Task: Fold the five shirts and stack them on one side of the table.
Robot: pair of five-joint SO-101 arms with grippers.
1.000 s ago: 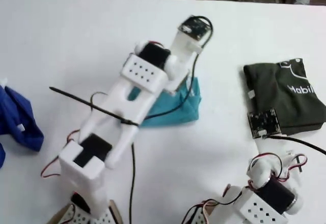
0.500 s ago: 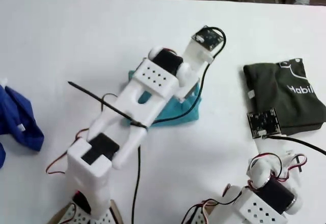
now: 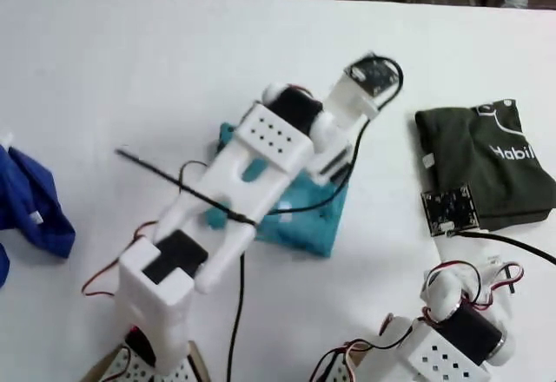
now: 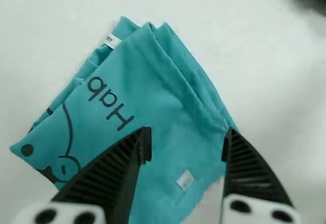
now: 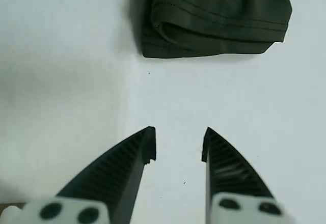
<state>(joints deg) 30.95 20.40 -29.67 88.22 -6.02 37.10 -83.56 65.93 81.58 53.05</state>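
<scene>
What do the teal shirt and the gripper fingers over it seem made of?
Teal shirt: soft matte knit, probably cotton; stitched hems, limp folds. Left gripper fingers: hard black plastic, likely printed; fine ridges across them.

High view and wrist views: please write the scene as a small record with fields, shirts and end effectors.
teal shirt: folded, middle, partly under the left arm
dark green shirt: folded, right side of table
blue shirt: crumpled, left side of table
left end effector: open, over the teal shirt
right end effector: open, over bare table near dark green shirt
</scene>
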